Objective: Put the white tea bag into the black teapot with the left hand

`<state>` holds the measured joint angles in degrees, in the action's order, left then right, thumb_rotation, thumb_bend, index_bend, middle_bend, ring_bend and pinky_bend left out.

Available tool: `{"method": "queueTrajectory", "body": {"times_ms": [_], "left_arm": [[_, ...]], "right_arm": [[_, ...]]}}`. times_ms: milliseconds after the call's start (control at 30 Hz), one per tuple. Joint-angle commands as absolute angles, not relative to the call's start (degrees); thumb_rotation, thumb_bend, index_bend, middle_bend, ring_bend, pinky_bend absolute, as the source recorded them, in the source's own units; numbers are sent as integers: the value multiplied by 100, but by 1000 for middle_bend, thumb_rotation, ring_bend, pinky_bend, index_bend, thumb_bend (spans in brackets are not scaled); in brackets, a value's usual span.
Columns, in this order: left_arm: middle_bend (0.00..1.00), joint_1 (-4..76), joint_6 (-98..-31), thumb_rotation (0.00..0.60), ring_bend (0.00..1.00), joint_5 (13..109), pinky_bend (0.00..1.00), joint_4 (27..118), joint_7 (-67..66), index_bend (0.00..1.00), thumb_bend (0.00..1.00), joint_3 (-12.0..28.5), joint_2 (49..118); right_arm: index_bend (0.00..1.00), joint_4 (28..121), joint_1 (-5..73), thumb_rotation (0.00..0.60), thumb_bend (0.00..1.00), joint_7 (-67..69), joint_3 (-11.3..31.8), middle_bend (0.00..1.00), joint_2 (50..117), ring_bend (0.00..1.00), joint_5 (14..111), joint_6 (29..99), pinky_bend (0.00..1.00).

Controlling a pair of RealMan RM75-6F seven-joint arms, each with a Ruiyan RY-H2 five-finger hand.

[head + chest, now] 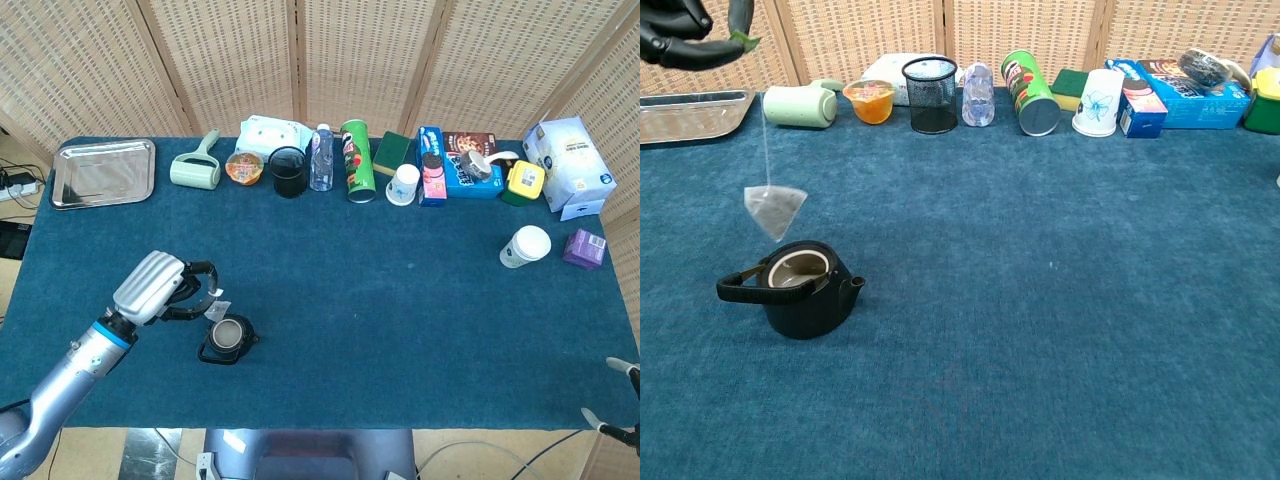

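Observation:
My left hand (pixel 157 287) (pixel 685 28) pinches the green tag of a string, and the white tea bag (pixel 774 207) (pixel 217 311) hangs from it in the air. The bag dangles just above and slightly left of the open mouth of the black teapot (pixel 795 290) (pixel 229 338), which stands lidless on the blue cloth. In the chest view only the dark fingers show at the top left corner. Of my right hand (pixel 622 400), only fingertips show at the lower right edge of the head view.
A metal tray (pixel 103 172) lies at the back left. Along the far edge stand a green roller (pixel 196 169), a bowl (pixel 244 166), a black mesh cup (pixel 288 171), a bottle (pixel 321 157), a green can (pixel 357 160) and several boxes. A paper cup (pixel 525 246) stands at right.

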<state>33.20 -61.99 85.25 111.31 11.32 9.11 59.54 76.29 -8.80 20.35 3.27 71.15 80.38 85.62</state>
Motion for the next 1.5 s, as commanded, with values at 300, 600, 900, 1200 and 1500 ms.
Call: {"method": "queueTrajectory", "body": {"times_ms": [300,600,900,1200,1500], "left_arm": [[1000,3232,-6101,600,1000,8646,950,11034,1265,679,520,610,5976],[1000,3193,-6104,600,1000,8852,950,11081,1477,679,521,453,5907],[1000,3112,-6154,600,1000,8979,951,11102,1547,679,522,309,5782],[1000,2962,-6263,600,1000,9062,950,11090,1733,679,521,150,5633],[1000,2856,-6393,600,1000,9223,951,11090,1977,679,521,45,5483]], "right_arm": [[248,7616,-911,600,185,2032,314,273,7112,191,8015,8570,152],[248,7606,-929,600,185,2053,323,273,7109,191,8007,8593,152],[248,7617,-924,600,185,2041,326,274,7099,191,8005,8582,152],[248,7631,-922,600,186,2033,327,273,7096,191,8014,8585,152],[248,7666,-917,600,185,2009,317,274,7075,191,8048,8601,152]]}}
